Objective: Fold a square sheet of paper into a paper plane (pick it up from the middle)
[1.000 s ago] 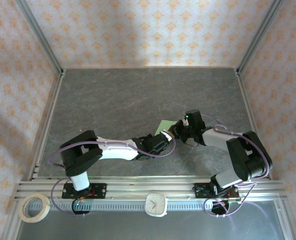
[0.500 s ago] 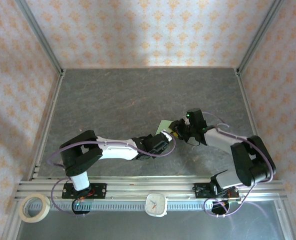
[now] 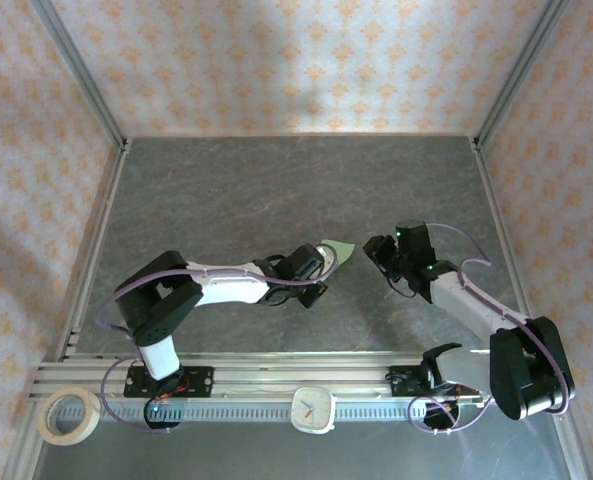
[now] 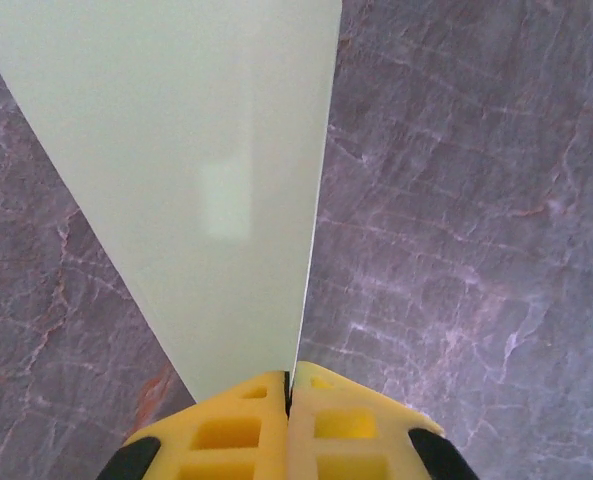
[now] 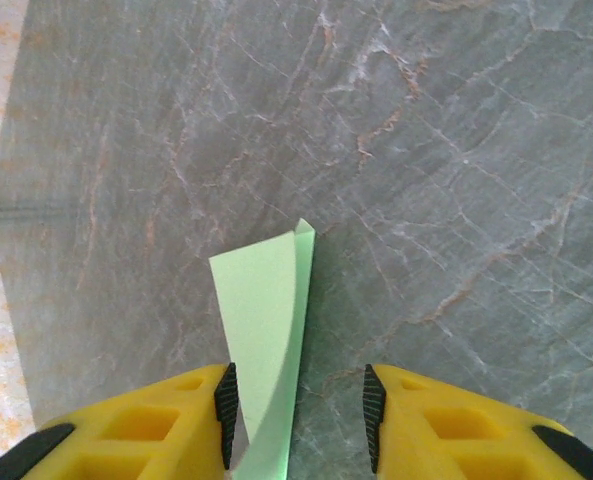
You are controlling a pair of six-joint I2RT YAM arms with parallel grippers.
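The square sheet of paper is folded into a slim, pale green, pointed paper plane (image 3: 337, 254). My left gripper (image 3: 322, 263) holds it near the middle of the table. In the left wrist view the yellow fingers (image 4: 236, 430) are pressed together on the plane's (image 4: 196, 180) lower edge, and it stands up away from them. My right gripper (image 3: 380, 252) is open just right of the plane's tip, with a small gap between. In the right wrist view the plane (image 5: 266, 320) shows between the open right gripper (image 5: 298, 402), close to the left pad (image 5: 226, 410) and not pinched.
The dark marbled table (image 3: 276, 190) is walled by patterned panels and metal posts. A ribbed metal rail (image 3: 296, 385) runs along the near edge. A roll of tape (image 3: 69, 415) and a small white clock (image 3: 313, 408) lie in front of it.
My right gripper has opened, let go of the paper and drawn back to the right. The left gripper, still shut on the paper, has kept it in about the same place.
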